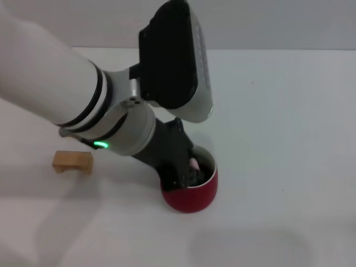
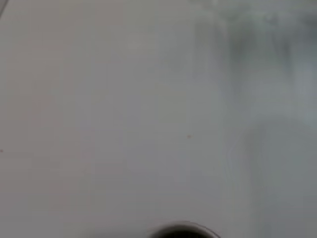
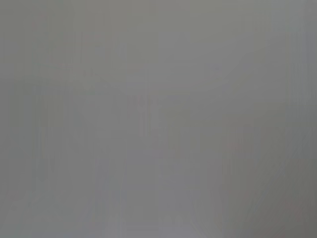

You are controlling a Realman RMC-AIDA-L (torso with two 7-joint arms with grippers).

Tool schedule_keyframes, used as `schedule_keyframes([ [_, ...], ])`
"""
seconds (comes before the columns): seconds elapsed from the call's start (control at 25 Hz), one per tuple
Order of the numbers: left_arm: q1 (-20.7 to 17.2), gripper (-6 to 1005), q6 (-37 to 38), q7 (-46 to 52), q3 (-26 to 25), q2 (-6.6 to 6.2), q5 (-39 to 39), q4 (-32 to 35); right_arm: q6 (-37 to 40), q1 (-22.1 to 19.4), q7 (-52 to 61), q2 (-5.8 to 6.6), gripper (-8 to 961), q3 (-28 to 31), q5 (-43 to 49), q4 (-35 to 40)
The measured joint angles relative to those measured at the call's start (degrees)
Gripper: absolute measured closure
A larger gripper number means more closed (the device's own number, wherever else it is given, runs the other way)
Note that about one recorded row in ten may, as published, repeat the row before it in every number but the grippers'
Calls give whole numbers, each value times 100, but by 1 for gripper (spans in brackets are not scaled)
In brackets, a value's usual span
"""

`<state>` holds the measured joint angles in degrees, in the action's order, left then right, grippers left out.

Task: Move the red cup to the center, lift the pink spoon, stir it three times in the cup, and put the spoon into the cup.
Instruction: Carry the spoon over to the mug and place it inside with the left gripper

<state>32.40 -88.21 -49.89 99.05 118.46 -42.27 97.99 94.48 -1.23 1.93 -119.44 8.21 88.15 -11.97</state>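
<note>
You have open white bench to the right of and behind the red cup, which stands near the middle of the near side; the bench's far edge meets a pale wall. A small tan block sits well apart on the left. Your left gripper reaches down into the cup's mouth; a bit of the pink spoon shows there. You cannot tell how the gripper's fingers stand. Your right gripper is out of sight.
</note>
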Motion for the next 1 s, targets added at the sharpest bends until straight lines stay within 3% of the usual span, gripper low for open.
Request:
schedule_keyframes([
  [0.28, -249, 827, -276, 142, -88, -29, 71, 253, 0, 18, 0, 0, 954, -6, 0, 2],
  [0.52, -334, 830, -365, 143, -460, -34, 256, 280, 0, 63, 0, 6, 954, -4, 0, 3],
  [1.0, -64, 837, 278, 114, -551, -6, 247, -247, 9, 68, 0, 8, 954, -3, 0, 2],
])
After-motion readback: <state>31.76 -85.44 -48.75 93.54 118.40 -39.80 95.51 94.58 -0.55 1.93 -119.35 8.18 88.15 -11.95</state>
